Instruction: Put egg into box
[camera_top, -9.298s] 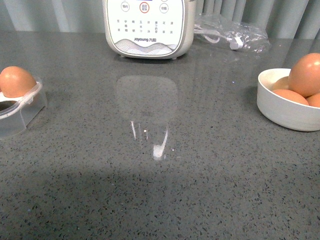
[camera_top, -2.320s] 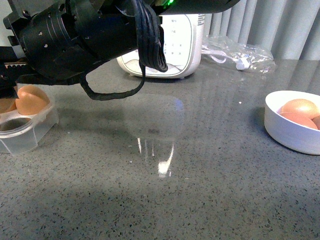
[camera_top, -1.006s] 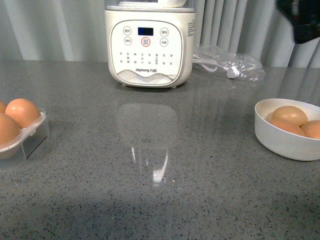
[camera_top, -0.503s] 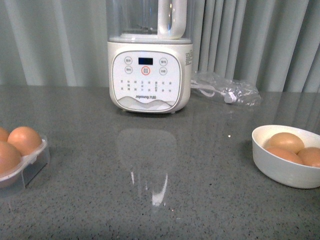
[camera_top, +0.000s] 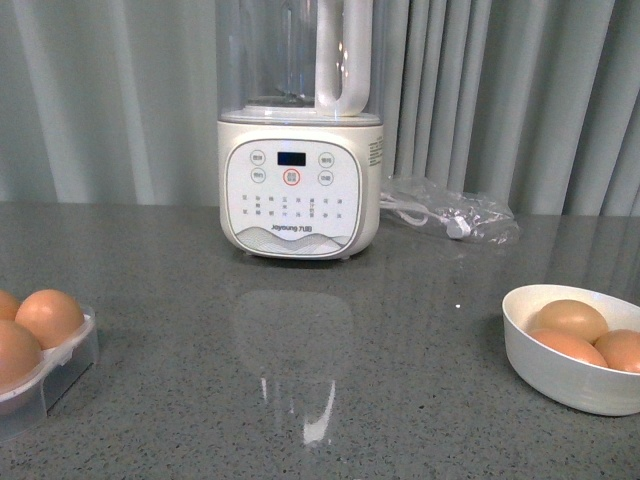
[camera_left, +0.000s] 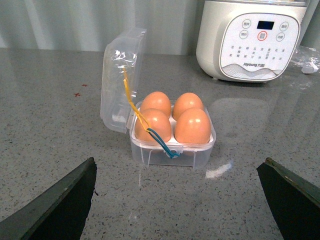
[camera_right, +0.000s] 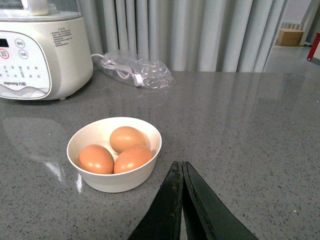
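The clear plastic box (camera_left: 172, 152) stands on the grey counter with its lid (camera_left: 120, 85) swung up. Several brown eggs (camera_left: 192, 125) fill its cups, and a yellow-and-blue cord (camera_left: 135, 107) lies across them. My left gripper (camera_left: 179, 161) is open and wide, set back from the box and holding nothing. In the front view the box (camera_top: 60, 375) is cut off at the left edge and neither arm shows. A white bowl (camera_right: 115, 182) holds three more eggs (camera_right: 127, 137). Just beside it my right gripper (camera_right: 180, 164) is shut and empty.
A white blender base with a button panel (camera_top: 300, 190) stands at the back centre, with a clear jug on top. A crumpled plastic bag with a cable (camera_top: 450, 215) lies to its right. The bowl (camera_top: 560, 380) sits at the right edge. Curtains hang behind the counter.
The front view has tilted upward, showing more of the blender and curtains. The right arm that crossed it earlier is gone. The box shows more eggs, and the bowl's topmost egg is gone.
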